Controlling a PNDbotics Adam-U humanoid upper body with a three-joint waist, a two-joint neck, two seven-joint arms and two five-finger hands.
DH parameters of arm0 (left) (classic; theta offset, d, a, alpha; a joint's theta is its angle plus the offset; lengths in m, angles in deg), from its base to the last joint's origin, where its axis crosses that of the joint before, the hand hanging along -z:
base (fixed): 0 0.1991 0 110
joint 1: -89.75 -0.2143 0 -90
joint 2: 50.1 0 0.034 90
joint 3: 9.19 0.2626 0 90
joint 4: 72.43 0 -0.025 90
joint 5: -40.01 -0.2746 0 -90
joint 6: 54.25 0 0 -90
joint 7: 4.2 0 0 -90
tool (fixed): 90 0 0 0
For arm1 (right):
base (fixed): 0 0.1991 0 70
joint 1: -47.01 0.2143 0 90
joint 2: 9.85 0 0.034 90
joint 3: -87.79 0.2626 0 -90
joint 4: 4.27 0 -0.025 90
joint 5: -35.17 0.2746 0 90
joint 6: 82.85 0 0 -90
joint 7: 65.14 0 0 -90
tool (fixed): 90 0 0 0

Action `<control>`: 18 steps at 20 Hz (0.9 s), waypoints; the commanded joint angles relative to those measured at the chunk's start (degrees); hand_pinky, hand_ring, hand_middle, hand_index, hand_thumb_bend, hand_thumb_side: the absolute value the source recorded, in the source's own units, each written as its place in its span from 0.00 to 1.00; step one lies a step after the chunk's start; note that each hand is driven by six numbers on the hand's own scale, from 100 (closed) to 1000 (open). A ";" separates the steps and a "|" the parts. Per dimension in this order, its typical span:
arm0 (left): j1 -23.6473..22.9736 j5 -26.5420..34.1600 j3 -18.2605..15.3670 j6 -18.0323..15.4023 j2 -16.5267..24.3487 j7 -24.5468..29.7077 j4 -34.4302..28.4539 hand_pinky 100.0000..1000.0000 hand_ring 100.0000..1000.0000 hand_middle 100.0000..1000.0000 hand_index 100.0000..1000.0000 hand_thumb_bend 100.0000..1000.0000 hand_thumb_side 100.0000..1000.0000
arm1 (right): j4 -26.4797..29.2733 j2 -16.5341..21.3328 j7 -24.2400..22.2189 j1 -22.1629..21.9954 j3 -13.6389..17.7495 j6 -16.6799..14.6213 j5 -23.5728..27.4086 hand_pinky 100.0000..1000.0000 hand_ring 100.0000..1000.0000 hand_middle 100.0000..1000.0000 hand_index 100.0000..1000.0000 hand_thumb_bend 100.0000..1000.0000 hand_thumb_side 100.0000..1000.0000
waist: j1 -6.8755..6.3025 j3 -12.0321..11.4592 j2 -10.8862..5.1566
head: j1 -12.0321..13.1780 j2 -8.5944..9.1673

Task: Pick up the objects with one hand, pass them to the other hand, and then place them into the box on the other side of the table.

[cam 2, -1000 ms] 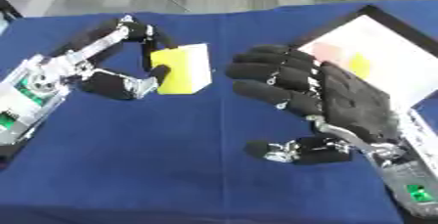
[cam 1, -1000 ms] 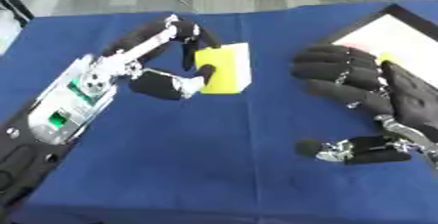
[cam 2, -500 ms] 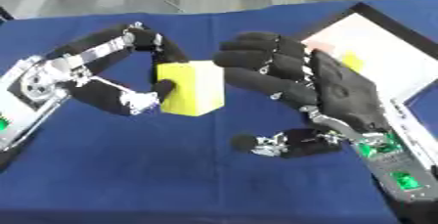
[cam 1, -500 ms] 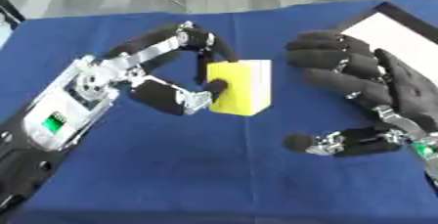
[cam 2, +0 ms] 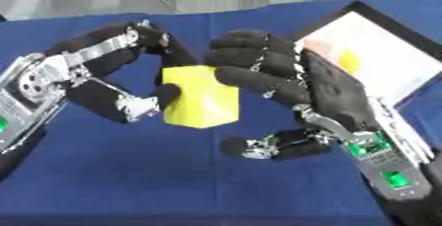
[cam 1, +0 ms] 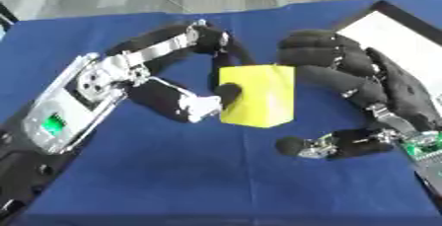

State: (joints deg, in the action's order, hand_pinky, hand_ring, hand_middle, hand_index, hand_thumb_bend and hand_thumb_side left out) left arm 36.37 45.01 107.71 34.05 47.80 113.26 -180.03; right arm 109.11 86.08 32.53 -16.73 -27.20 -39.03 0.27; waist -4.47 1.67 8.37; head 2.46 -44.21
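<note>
A yellow block hangs above the blue table, pinched between the thumb and curled fingers of my left hand. My right hand is open right beside it, its fingers reaching over the block's top right edge and its thumb spread out below. Whether those fingers touch the block cannot be told. The box, black-rimmed with a white floor, lies at the far right and holds a small yellow piece.
The blue table fills the view, with its far edge at the top and grey floor beyond. My two forearms come in from the lower left and lower right.
My left hand has carried the yellow block right and towards the camera. The right hand has risen a little, and its fingers now reach over the block's edge.
</note>
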 commanded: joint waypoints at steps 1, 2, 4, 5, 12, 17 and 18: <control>1.24 1.24 -0.28 0.47 0.18 0.40 -1.33 0.68 0.29 0.23 0.38 0.00 0.23 | 1.21 0.16 -0.68 1.05 0.04 -0.07 0.96 0.90 0.91 0.89 1.00 0.40 0.00 | 0.26 -0.07 -0.59 | -0.28 0.10; 1.33 1.50 -0.19 0.57 0.11 0.60 -1.50 0.68 0.29 0.23 0.38 0.00 0.23 | 1.21 0.15 -0.83 1.10 0.02 -0.08 1.09 0.90 0.91 0.89 1.00 0.40 0.00 | 0.25 -0.06 -0.59 | -0.34 0.10; 1.50 1.99 0.03 0.73 0.07 1.10 -1.90 0.68 0.29 0.23 0.38 0.00 0.23 | 1.21 0.10 -1.05 1.17 0.00 -0.08 1.32 0.90 0.91 0.89 1.00 0.39 0.00 | 0.23 -0.04 -0.58 | -0.43 0.10; 1.58 2.24 0.18 0.82 0.06 1.42 -2.12 0.69 0.29 0.23 0.38 0.00 0.23 | 1.21 0.07 -1.14 1.18 -0.01 -0.05 1.44 0.89 0.91 0.88 1.00 0.39 0.00 | 0.22 -0.03 -0.57 | -0.47 0.10; 1.77 2.27 1.04 1.03 0.28 4.06 -3.22 0.69 0.29 0.23 0.38 0.00 0.22 | 1.21 -0.04 -1.28 1.32 -0.15 0.27 1.73 0.88 0.90 0.87 1.00 0.36 0.00 | 0.10 0.01 -0.56 | -0.67 0.10; 1.82 2.18 1.20 0.60 0.41 5.10 -3.70 0.69 0.29 0.23 0.38 0.00 0.21 | 1.21 -0.05 -1.30 1.28 -0.30 0.53 1.89 0.87 0.89 0.85 1.00 0.32 0.00 | 0.08 0.00 -0.55 | -0.87 0.10; 1.83 2.14 1.20 0.51 0.42 5.27 -3.82 0.69 0.29 0.23 0.38 0.00 0.21 | 1.21 -0.05 -1.32 1.26 -0.32 0.55 1.92 0.86 0.88 0.81 1.00 0.30 0.00 | 0.09 0.00 -0.55 | -0.89 0.10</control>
State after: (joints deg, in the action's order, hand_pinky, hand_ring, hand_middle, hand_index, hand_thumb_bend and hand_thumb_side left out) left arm 37.11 47.19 108.92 34.73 47.57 118.05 -182.71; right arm 109.11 85.91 31.16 -16.27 -27.85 -38.67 1.66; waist -4.52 1.69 8.40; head 1.77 -44.21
